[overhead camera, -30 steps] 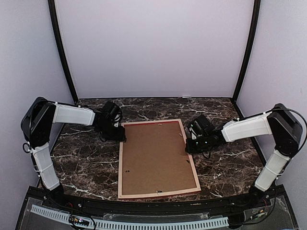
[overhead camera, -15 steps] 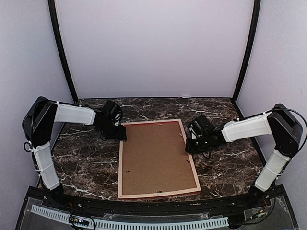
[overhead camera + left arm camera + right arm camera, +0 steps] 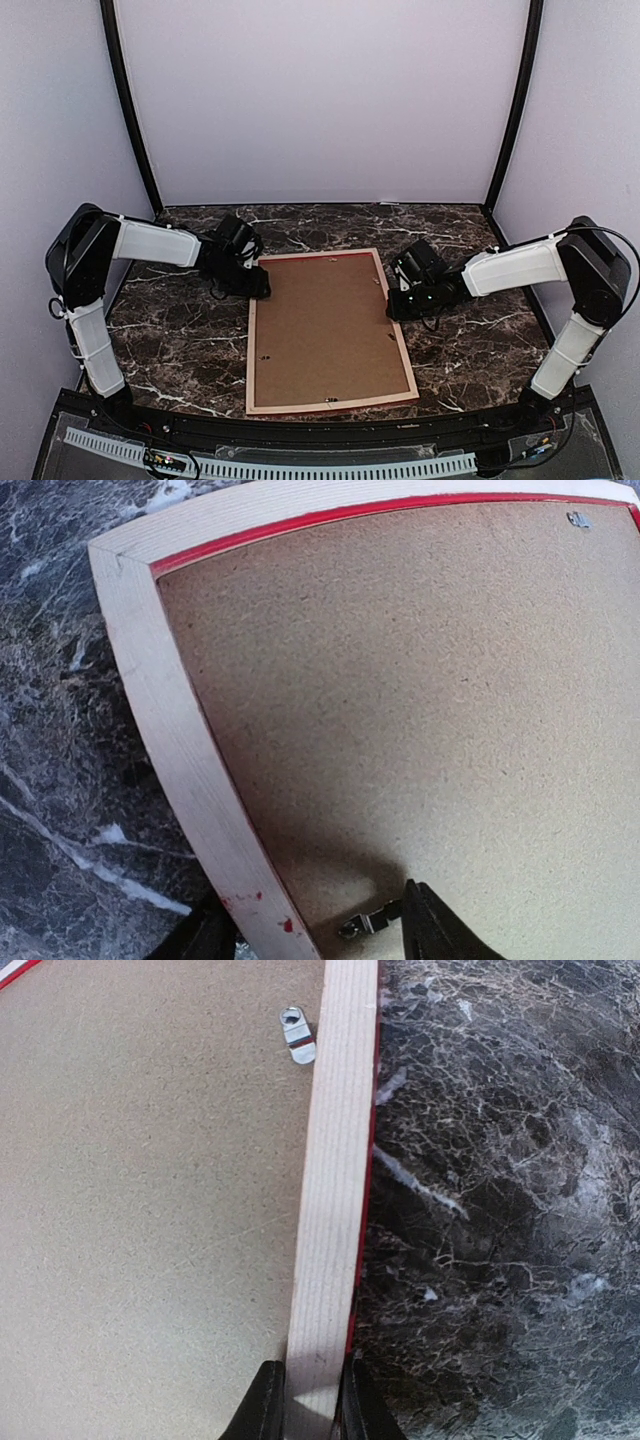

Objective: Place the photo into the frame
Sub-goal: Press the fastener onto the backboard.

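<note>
Seeing frame (image 3: 325,1210) face-down, backing board (image 3: 325,325) seated; we cannot see the photo. Right fingers (image 3: 265,1405) clench its rail; left fingers (image 3: 430,935) straddle, released.

Brown backing board (image 3: 325,325) with metal clip (image 3: 297,1035) lies over marble table (image 3: 180,340)

We show two arms of one build. The left arm (image 3: 150,240) and the right arm (image 3: 515,265) each join white-shelled links with black joint housings; thin black cables (image 3: 57,308) loop beside the joints. We mark the left gripper (image 3: 315,920) and the right gripper (image 3: 310,1395), both with black fingers (image 3: 265,1405).
</note>
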Robot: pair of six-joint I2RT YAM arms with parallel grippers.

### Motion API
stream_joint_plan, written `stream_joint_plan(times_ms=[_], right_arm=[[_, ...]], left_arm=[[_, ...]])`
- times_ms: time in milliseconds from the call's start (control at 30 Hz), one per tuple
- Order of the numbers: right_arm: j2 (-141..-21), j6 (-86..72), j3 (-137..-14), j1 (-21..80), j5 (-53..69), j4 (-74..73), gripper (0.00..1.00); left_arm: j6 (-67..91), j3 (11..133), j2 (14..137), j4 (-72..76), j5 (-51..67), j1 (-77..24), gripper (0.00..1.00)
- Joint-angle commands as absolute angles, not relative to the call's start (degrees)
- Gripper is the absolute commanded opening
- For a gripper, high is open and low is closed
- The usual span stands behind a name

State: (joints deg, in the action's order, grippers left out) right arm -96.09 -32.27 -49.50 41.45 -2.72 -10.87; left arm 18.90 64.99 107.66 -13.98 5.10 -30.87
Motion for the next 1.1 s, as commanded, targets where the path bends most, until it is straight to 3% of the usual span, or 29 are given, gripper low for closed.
stream_joint_plan(times_ms=[0,233,600,1067], right_arm=[[-97.42,-31.25,-47.72,41.28,-0.22,-10.72,0.16],[-97.99,-31.14,-48.01,41.26,-0.18,-10.52,0.16],[-98.73,-30.93,-48.55,41.29,-0.18,-10.67,0.16],[-99.45,-30.91,-47.76,41.30,-0.13,-9.72,0.16]], left_arm=[[19.13,61.51,107.00,-18.65,6.14,-31.63,0.56],[19.14,61.01,106.48,-19.01,4.72,-31.64,0.50],[19.23,63.02,103.91,-19.11,5.32,-31.56,0.69],[22.78,65.59,104.90,-15.78,3.86,-29.29,0.74]])
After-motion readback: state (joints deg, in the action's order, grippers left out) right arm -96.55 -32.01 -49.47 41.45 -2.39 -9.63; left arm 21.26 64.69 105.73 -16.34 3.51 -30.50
